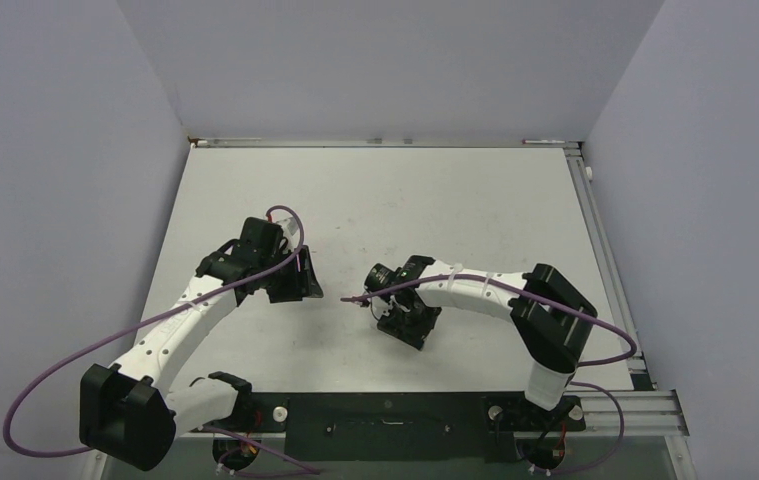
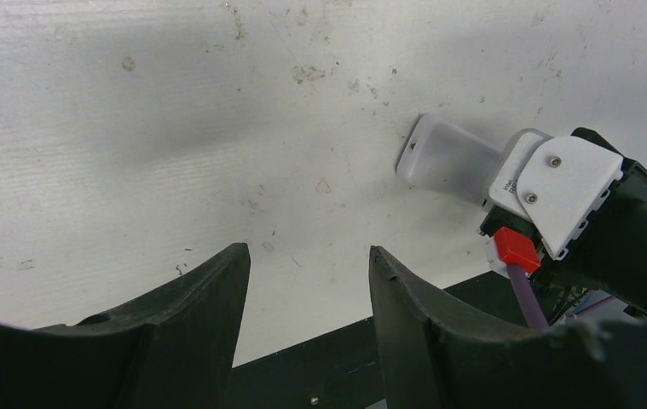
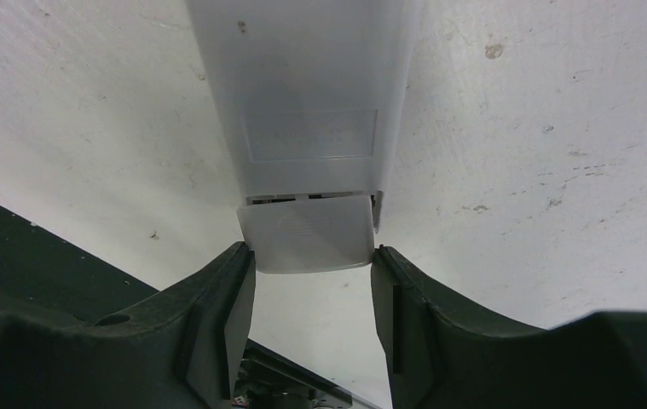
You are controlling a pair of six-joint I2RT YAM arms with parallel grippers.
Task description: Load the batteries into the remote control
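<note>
As the right gripper (image 3: 313, 254) pinches the sides of the battery cover (image 3: 307, 234), partly slid out at the 6 o'clock end of the remote control (image 3: 303, 85), closing the compartment looks like the step in hand. The remote lies back-up toward 12. The next move calls for a straight push toward 12. Farther off, the left gripper (image 2: 307, 264) hangs over the table (image 2: 132, 128), fingers apart and empty. No batteries show.

The table (image 1: 455, 200) is white, matt, scuffed and speckled with small dark marks. A black strip (image 1: 385, 415) runs along its near edge. A white remote control (image 3: 303, 85) lies back-up in the near half, its cover (image 3: 307, 234) projecting from one end.
</note>
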